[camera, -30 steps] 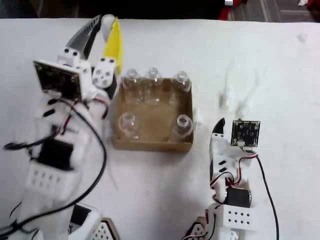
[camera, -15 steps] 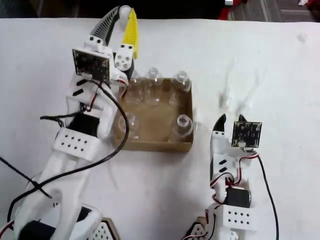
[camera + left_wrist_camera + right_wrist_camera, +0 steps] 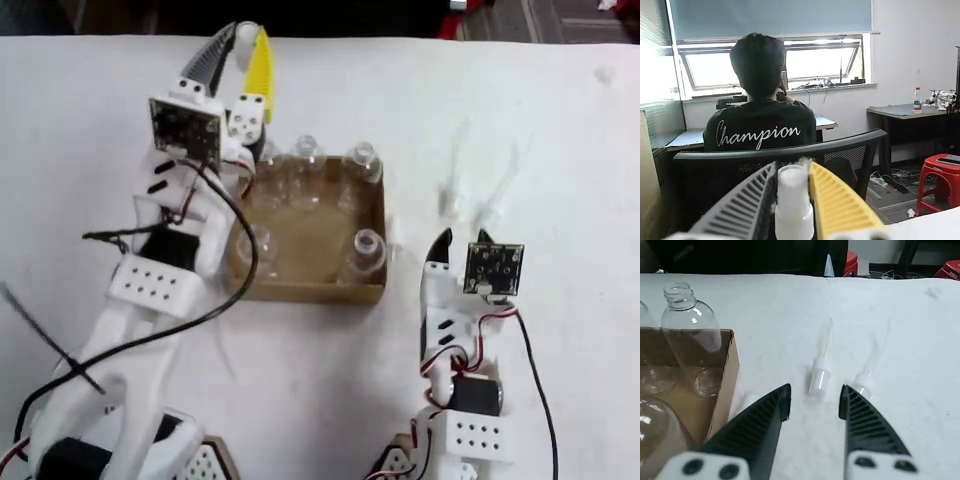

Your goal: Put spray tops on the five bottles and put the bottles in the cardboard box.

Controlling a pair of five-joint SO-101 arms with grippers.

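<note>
**Left arm holds one spray top up; bottles sit uncapped in the box**

The left gripper (image 3: pixel 792 169), with grey and yellow fingers, is clamped on a white plastic spray top (image 3: pixel 792 200). It is raised beyond the far-left corner of the brown cardboard box (image 3: pixel 305 292), probably so the top's tube clears the bottle necks before lowering.

The five clear plastic bottles (image 3: pixel 305 165) stand upright inside the box, three in the far row and two in the near row, all with open necks. Capping therefore has to happen in the box.

The right gripper (image 3: pixel 815 390) sits low on the white table (image 3: pixel 560 120), its black fingers apart and empty. It faces two spare white spray tops (image 3: pixel 820 375) lying just beyond it, right of the box. It looks staged for the next pick.
</note>
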